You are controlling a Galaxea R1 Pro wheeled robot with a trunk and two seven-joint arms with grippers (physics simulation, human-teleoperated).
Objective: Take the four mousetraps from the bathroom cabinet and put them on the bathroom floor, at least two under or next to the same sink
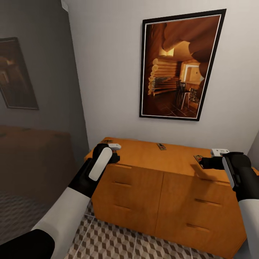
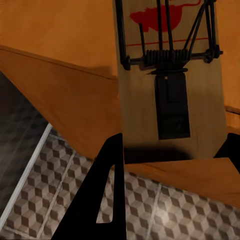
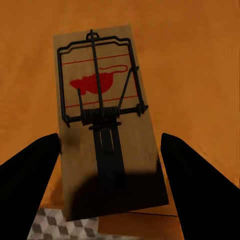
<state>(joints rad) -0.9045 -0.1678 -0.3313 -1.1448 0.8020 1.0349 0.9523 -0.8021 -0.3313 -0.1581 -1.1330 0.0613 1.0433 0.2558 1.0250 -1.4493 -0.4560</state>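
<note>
Wooden cabinet (image 1: pixel 158 187) on cube-patterned tiles (image 1: pixel 118 242)

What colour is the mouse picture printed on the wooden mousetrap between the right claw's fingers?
Red, clearest in the right wrist view.

Pale grey far wall (image 1: pixel 111 64), large black-framed picture of a log-cabin interior (image 1: pixel 180 66) hung right of centre, darker wall at left (image 1: pixel 39 72) with a dim second picture (image 1: pixel 16 73), shadowed brown furniture (image 1: pixel 34 162) below it

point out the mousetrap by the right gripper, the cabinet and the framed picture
mousetrap (image 3: pixel 107 135), right wrist view, wooden base
cabinet (image 1: pixel 144 187), head view, front panel
framed picture (image 1: pixel 178 64), head view, middle of the canvas
</note>
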